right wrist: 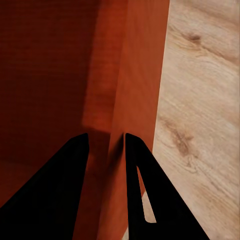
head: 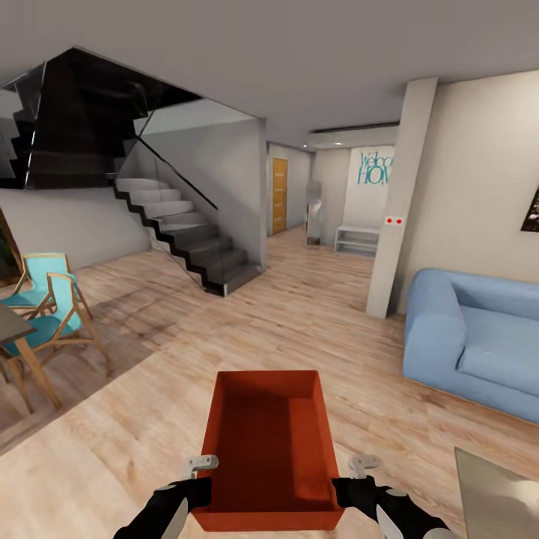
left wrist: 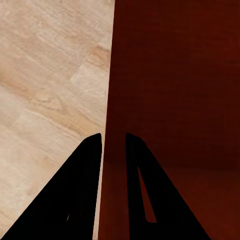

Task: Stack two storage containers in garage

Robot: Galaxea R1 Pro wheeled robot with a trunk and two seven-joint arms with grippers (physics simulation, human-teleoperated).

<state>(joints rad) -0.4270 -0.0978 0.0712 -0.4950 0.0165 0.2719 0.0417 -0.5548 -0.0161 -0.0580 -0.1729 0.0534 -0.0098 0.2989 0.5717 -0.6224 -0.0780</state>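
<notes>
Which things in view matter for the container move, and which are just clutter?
Job:
- storage container, carried, one side wall pinched in each gripper
- left gripper
- right gripper
- wood-plank floor, living room side

Just there:
- blue sofa
- staircase
- turquoise chairs
- orange door
- white bench

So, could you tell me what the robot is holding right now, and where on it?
One orange-red storage container, gripped by both grippers: the left gripper straddles its left side wall, the right gripper its right side wall.
</notes>
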